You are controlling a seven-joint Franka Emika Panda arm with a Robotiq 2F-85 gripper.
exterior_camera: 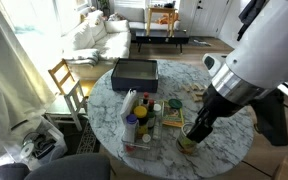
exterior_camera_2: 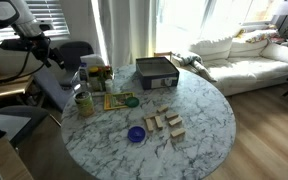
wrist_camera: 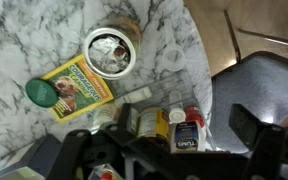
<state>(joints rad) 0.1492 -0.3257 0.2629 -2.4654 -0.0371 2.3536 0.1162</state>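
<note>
In the wrist view my gripper (wrist_camera: 162, 138) is open, its dark fingers (wrist_camera: 248, 128) spread wide with nothing between them. It hangs above the edge of a round marble table (wrist_camera: 44, 30). Under it stands a clear tray of bottles (wrist_camera: 184, 130), one labelled Tums. Beyond the tray are an open jar (wrist_camera: 111, 50) with a foil seal, a yellow packet (wrist_camera: 79, 88) and a green lid (wrist_camera: 42, 92). In an exterior view the gripper (exterior_camera: 199, 128) hovers well above the table, off to the side of the jar.
A black box (exterior_camera: 134, 72) sits at the table's far side, and wooden blocks (exterior_camera_2: 166, 123) and a blue lid (exterior_camera_2: 136, 134) lie on the marble. A wooden chair (exterior_camera: 66, 82) and a white sofa (exterior_camera: 89, 35) stand nearby. A grey chair (wrist_camera: 259, 85) stands off the table's edge.
</note>
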